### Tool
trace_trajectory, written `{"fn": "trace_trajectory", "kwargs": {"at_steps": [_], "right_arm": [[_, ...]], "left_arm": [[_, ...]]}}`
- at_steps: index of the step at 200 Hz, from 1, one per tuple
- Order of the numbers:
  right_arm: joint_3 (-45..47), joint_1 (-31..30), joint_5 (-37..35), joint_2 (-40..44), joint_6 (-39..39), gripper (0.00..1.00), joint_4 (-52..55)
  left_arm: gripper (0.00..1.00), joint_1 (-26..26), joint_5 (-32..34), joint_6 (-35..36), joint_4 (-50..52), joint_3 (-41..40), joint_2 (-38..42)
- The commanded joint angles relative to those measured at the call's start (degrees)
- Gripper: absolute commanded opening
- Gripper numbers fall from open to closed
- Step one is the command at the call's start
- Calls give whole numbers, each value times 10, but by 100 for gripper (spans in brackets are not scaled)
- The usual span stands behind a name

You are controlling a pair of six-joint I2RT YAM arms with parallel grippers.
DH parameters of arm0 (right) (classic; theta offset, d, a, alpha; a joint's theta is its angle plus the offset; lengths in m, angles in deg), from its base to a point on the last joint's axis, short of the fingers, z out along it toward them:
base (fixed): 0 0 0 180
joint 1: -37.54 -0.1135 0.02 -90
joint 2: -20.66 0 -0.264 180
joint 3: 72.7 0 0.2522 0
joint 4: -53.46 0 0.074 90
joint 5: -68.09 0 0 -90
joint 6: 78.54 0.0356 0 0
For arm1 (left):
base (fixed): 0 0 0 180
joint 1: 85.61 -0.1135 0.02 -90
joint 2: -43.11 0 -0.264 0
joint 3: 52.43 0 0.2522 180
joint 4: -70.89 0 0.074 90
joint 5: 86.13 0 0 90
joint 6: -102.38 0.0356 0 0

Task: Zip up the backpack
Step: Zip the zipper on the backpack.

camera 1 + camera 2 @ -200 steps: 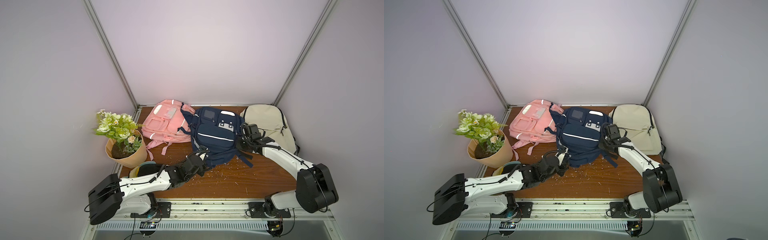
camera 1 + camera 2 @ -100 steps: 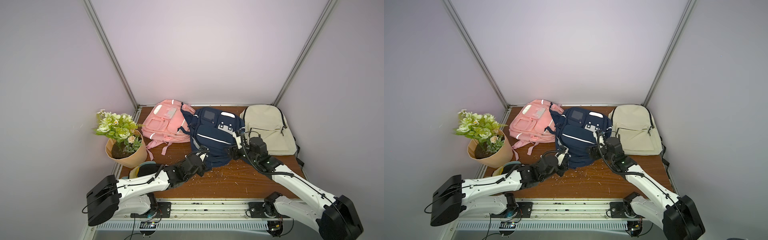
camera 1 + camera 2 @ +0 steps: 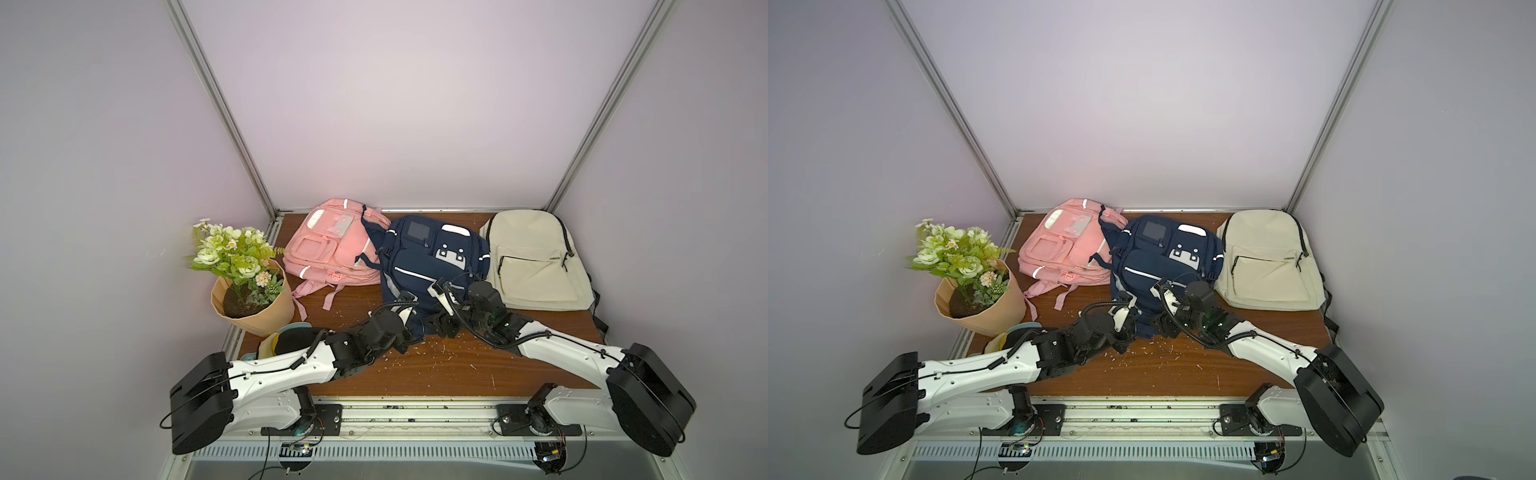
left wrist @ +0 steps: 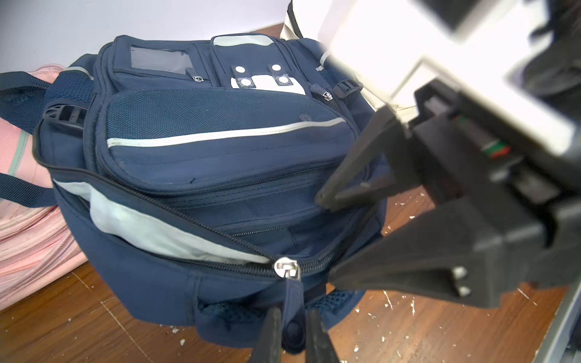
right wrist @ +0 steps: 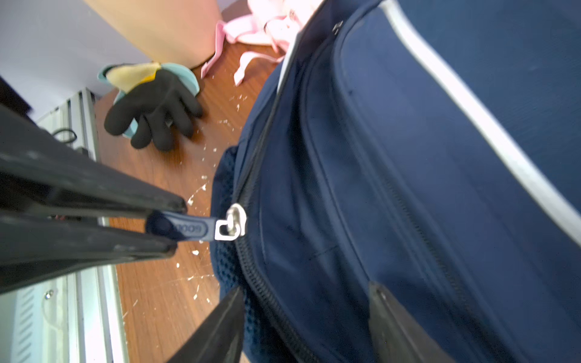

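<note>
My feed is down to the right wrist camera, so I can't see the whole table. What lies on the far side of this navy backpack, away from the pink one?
Observer: A cream backpack lies beside the navy backpack, opposite the pink backpack.
Operator: How does my right tool stand?
Observer: The left wrist view shows the right tool open, one finger over the backpack's front, the other low beside the slider.
Operator: Anything tall nearby?
Observer: Potted flowers stand at the left edge of the table.
</note>
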Motion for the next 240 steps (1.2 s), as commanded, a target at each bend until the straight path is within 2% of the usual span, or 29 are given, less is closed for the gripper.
{"fn": "trace_trajectory", "kwargs": {"at_steps": [1, 21, 51, 75, 90, 123, 160, 176, 210, 240], "right_arm": [[-9, -18, 17, -1, -30, 59, -41], [-25, -26, -27, -16, -39, 40, -21], [-33, -47, -108, -14, -45, 17, 2], [-23, -55, -181, 13, -24, 0, 16], [-10, -56, -217, 34, -11, 0, 24], [-11, -55, -292, 51, 18, 0, 72], [-12, -56, -333, 74, 29, 0, 115], [-10, -56, -328, 80, 32, 0, 122], [-16, -62, -306, 70, 39, 0, 114], [-38, -65, -274, 57, 55, 0, 101]], "left_arm": [[0, 11, -4, 9, -16, 12, 17], [0, 11, -3, 11, -15, 11, 20], [0, 9, 24, 9, 5, 10, 29], [0, -14, 35, -1, 34, 3, 40], [0, -31, 40, -10, 46, -9, 53], [0, -34, 76, -19, 65, -19, 65], [0, -36, 118, -33, 85, -9, 55], [0, -37, 98, -31, 68, -8, 57], [0, -35, 5, -9, 37, 6, 25], [0, 1, 5, 6, 18, 19, -12]]}}
